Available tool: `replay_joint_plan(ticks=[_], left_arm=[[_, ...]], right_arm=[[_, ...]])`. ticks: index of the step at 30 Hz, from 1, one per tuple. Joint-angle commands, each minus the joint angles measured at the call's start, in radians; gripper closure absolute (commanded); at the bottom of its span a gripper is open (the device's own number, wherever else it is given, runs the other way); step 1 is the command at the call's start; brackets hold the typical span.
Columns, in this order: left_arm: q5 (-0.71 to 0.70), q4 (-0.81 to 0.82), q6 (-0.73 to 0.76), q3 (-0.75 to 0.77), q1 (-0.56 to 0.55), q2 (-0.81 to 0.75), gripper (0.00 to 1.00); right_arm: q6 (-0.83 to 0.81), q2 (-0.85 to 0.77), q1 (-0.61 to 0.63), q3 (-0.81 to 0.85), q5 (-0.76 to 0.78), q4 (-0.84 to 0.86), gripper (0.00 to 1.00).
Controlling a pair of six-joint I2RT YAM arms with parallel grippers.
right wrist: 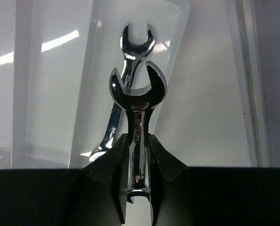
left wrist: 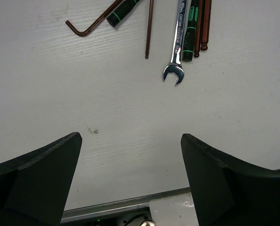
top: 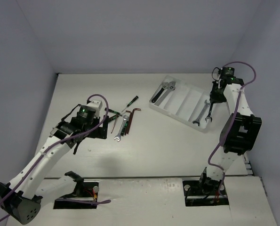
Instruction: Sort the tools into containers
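The right gripper (right wrist: 139, 141) clamps a silver wrench (right wrist: 139, 101), head jutting past its fingertips, over another wrench (right wrist: 136, 52) in the tray (right wrist: 215, 117).

Bare table (left wrist: 130, 103) lies open beneath the left pincer (left wrist: 130, 141); loose tools (left wrist: 189, 33) crowd the far side. Under the right pincer (right wrist: 139, 155), a lying wrench (right wrist: 136, 42) occupies the tray (right wrist: 243, 70) compartment below the gripped wrench (right wrist: 139, 92).

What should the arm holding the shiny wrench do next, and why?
Probably open the right gripper. It is shut on a silver wrench that hangs over the tray compartment where a second wrench already lies, so letting go there should drop it in with its match.
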Motion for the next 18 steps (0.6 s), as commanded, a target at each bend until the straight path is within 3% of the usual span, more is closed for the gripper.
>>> replay_joint_plan(ticks=[1, 7, 9, 12, 16, 18], left_arm=[[-0.033, 0.027, -0.050, 0.048, 0.002, 0.044, 0.15], [-0.038, 0.045, -0.068, 0.064, 0.000, 0.135, 0.15], [-0.034, 0.068, -0.066, 0.069, 0.000, 0.175, 0.16], [-0.029, 0.083, -0.055, 0.091, -0.001, 0.227, 0.17], [-0.018, 0.089, -0.039, 0.135, -0.001, 0.315, 0.19], [-0.011, 0.089, -0.035, 0.162, 0.000, 0.349, 0.20]], right_arm=[[0.039, 0.091, -0.015, 0.089, -0.012, 0.025, 1.00], [0.069, 0.178, -0.033, 0.128, -0.033, 0.048, 0.99], [0.072, 0.195, -0.033, 0.131, -0.028, 0.051, 0.91], [0.073, 0.204, -0.033, 0.129, -0.028, 0.059, 0.89], [0.085, 0.206, -0.031, 0.127, -0.062, 0.070, 0.91], [0.101, 0.210, -0.031, 0.127, -0.080, 0.077, 0.97]])
